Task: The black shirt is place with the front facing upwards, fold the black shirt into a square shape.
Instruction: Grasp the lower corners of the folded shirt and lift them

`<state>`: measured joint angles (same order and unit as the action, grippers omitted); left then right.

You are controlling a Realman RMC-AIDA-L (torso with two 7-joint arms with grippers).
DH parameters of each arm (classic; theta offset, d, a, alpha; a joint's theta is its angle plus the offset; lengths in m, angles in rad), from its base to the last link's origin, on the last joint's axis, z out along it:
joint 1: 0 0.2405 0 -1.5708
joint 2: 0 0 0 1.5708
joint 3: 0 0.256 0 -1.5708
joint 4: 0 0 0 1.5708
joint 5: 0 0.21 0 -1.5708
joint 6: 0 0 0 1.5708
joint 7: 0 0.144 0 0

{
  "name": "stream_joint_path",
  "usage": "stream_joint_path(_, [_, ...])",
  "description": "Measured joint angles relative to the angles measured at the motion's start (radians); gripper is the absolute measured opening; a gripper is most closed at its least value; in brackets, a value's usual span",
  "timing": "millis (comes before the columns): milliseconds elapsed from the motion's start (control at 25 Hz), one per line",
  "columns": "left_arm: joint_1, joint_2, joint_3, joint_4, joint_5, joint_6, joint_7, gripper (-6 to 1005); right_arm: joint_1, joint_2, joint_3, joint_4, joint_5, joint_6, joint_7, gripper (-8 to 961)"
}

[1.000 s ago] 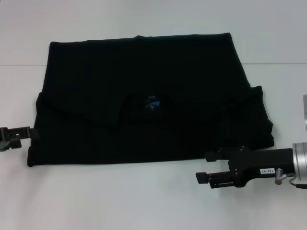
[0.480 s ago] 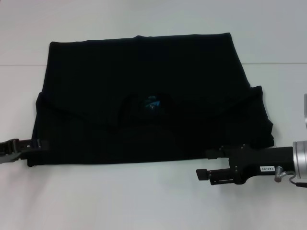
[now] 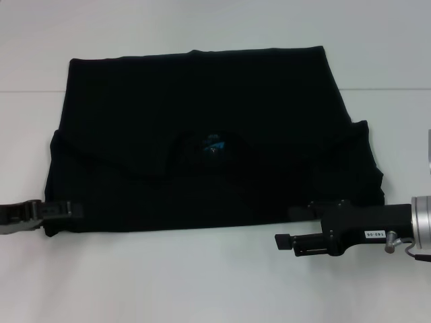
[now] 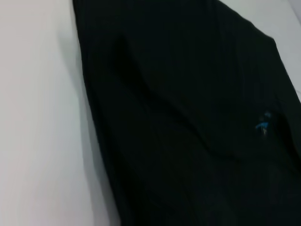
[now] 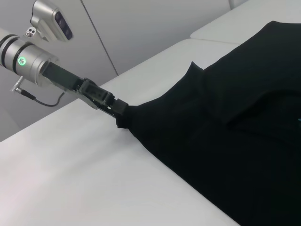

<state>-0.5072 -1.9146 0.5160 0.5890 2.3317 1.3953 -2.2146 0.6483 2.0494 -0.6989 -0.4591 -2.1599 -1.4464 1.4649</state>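
Observation:
The black shirt (image 3: 202,128) lies flat on the white table, partly folded, with its small blue neck label (image 3: 214,145) showing near the middle. No lettering shows on the shirt. My left gripper (image 3: 64,210) lies low at the shirt's near left corner and overlaps the cloth there; the right wrist view shows the left gripper (image 5: 121,112) touching that corner of the shirt (image 5: 225,141). My right gripper (image 3: 289,227) is open at the near right hem, one finger over the cloth and the other over the bare table. The left wrist view shows the shirt (image 4: 188,117), its label (image 4: 263,125) and the bare table beside it.
The white table (image 3: 202,282) has a seam line (image 3: 390,89) running across behind the shirt. A grey wall (image 5: 141,33) stands beyond the table's left side.
My left gripper has moved down and right, from beside the shirt's left edge onto its near left corner. My right gripper has slid slightly toward the hem.

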Motion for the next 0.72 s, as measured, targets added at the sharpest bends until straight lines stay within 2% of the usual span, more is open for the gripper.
stream_joint_path(280, [0.010, 0.000, -0.006, 0.017, -0.004, -0.007, 0.002, 814, -0.003, 0.000, 0.003, -0.001, 0.000, -0.001, 0.019, 854])
stream_joint_path(480, [0.011, 0.003, -0.001, 0.017, -0.002, -0.010, 0.003, 637, -0.007, -0.001, 0.009, -0.002, 0.000, -0.003, 0.027, 853])
stream_joint_path(720, [0.008, 0.003, 0.008, 0.013, 0.001, -0.010, 0.004, 514, -0.011, -0.002, 0.026, -0.003, 0.000, -0.010, 0.029, 852])
